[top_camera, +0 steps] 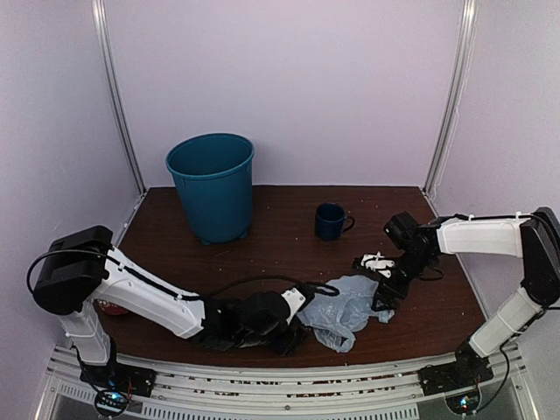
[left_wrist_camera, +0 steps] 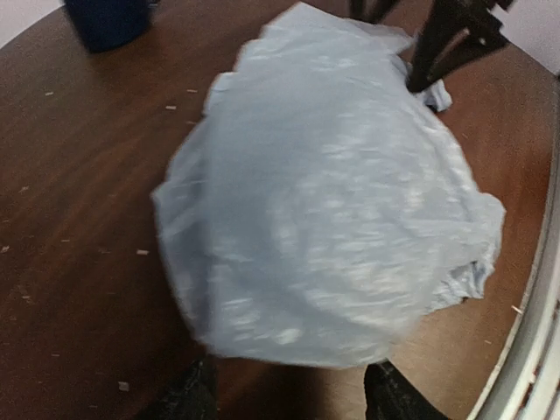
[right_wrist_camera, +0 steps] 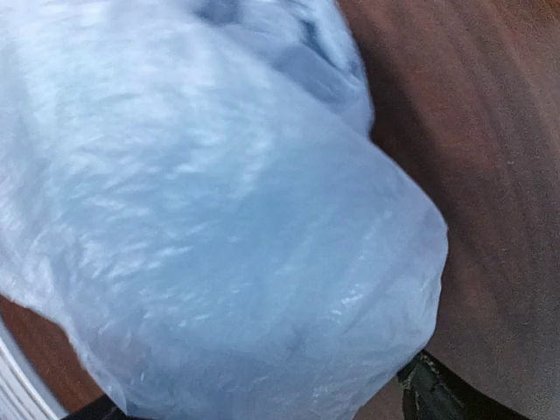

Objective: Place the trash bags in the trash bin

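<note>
Blurred, the trash bag (left_wrist_camera: pixel 324 201) fills the space between each wrist's jaws, hiding their tips; in the left wrist view only, the dark blue mug (left_wrist_camera: pixel 109 22) is cropped.

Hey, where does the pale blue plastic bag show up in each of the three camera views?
Top external: the trash bag lies crumpled near the table's front edge, right of centre.
Left wrist: it fills the middle of the picture.
Right wrist: it covers the left and centre, very close up.
Shared landmark: the dark brown table shows around the bag in all three views; the blue mug shows only in top external and left wrist.
</note>
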Motion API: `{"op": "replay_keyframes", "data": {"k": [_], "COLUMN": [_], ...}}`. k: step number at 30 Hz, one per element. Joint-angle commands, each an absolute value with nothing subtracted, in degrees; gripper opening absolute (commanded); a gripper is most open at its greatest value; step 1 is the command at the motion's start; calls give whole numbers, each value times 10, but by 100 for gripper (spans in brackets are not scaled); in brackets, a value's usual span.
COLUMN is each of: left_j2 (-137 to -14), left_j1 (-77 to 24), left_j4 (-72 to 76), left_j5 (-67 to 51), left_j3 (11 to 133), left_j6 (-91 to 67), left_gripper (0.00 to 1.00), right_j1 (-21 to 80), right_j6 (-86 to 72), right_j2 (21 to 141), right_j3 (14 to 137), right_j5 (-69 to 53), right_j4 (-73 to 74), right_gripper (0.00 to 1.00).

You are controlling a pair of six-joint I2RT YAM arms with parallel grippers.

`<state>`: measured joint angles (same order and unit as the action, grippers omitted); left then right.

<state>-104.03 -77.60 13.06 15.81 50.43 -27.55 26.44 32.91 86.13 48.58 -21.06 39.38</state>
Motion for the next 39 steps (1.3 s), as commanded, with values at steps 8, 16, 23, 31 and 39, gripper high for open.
{"op": "replay_keyframes", "data": {"k": [8, 16, 23, 31, 39], "left_j2": [-933, -1024, -1091, -1142, -1149], "left_j1": [-718, -788, -784, -737, -650], "left_j4": [218, 222, 215, 270, 279], "left_j5": [219, 156, 153, 120, 131], "left_j3": [407, 507, 588, 599, 594], "left_j6": [-308, -297, -277, -299, -288], "left_gripper": [56, 53, 56, 58, 58], "right_j1": [255, 249, 244, 218, 211], "right_j6": [182, 193, 176, 178, 213], "right_j2": [894, 898, 922, 877, 855], "right_j3": [517, 534, 540, 526, 532], "right_j5": [-86, -126, -133, -215, -317], "right_j4": [255, 249, 264, 272, 314], "right_gripper": [81, 62, 53, 23, 7]}}
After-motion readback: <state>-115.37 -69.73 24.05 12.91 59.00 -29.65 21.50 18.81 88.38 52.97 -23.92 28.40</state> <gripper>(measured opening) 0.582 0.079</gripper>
